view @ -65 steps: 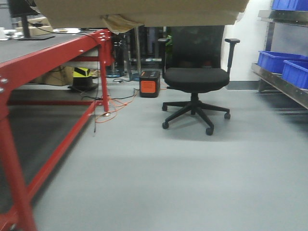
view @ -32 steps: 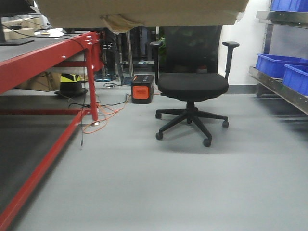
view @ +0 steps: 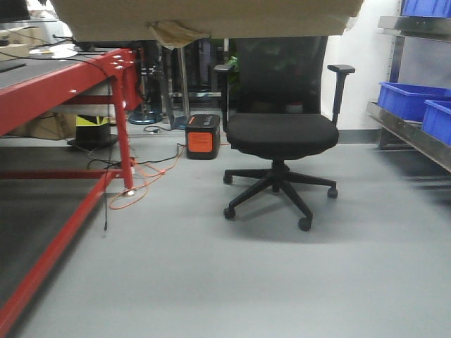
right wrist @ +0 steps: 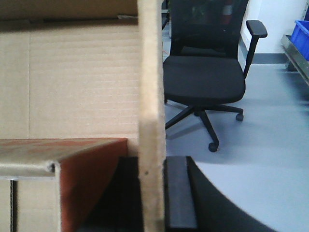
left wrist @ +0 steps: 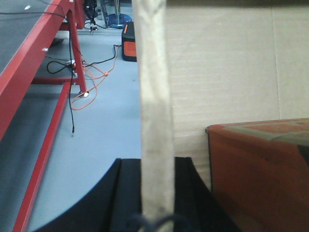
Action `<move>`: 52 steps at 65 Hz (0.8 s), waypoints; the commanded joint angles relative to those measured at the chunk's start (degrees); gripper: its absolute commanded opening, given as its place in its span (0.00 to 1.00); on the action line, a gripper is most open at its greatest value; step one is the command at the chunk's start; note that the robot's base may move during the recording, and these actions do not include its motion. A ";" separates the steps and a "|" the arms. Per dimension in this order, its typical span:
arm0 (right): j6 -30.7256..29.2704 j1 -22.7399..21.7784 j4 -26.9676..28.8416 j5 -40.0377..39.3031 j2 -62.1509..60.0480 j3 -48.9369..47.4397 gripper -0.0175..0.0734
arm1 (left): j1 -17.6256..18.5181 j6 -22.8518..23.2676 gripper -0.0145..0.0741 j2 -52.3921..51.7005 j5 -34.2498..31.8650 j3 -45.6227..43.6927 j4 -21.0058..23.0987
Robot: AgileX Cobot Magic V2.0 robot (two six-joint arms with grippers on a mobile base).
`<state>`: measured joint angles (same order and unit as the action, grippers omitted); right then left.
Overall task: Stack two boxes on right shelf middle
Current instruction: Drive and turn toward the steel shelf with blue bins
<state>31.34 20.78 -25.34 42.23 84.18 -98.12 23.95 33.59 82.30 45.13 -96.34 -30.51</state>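
A brown cardboard box (view: 204, 17) is held up in front of me; its underside fills the top of the front view, with a torn yellowish tape strip (view: 176, 33) hanging from it. My left gripper (left wrist: 155, 164) is shut on the box's left wall edge (left wrist: 153, 96). My right gripper (right wrist: 152, 164) is shut on the right wall edge (right wrist: 150, 72). A reddish-brown carton (left wrist: 260, 169) lies inside the box and also shows in the right wrist view (right wrist: 82, 169). The steel shelf (view: 409, 130) stands at the far right with its rail running toward me. A second brown box cannot be told apart.
A black office chair (view: 280, 134) stands on the grey floor straight ahead. A red-framed table (view: 70, 91) runs along the left, with orange cables (view: 141, 184) and an orange-black device (view: 202, 136) near its leg. Blue bins (view: 416, 98) sit on the shelf.
The view has shifted: the chair is nearer and larger, and the red table has shifted slightly left. The box stays held at the same place by both grippers.
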 commanded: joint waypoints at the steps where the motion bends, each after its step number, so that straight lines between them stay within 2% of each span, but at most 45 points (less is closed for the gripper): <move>1: 0.09 -0.58 -2.20 -3.31 -0.77 -0.83 0.02 | -0.04 0.07 0.04 -0.95 -1.58 -0.46 -0.92; 19: 0.09 -0.58 -2.20 -5.43 -0.77 -0.83 0.02 | -0.04 0.07 0.04 -0.95 -1.58 -0.46 -0.92; 52: 0.09 -0.58 -2.20 -15.00 -0.77 -0.83 0.02 | -0.04 0.07 0.04 -0.95 -1.58 -0.46 -0.92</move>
<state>31.23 20.56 -26.47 34.15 84.18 -98.12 23.95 33.59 82.18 45.13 -96.34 -31.27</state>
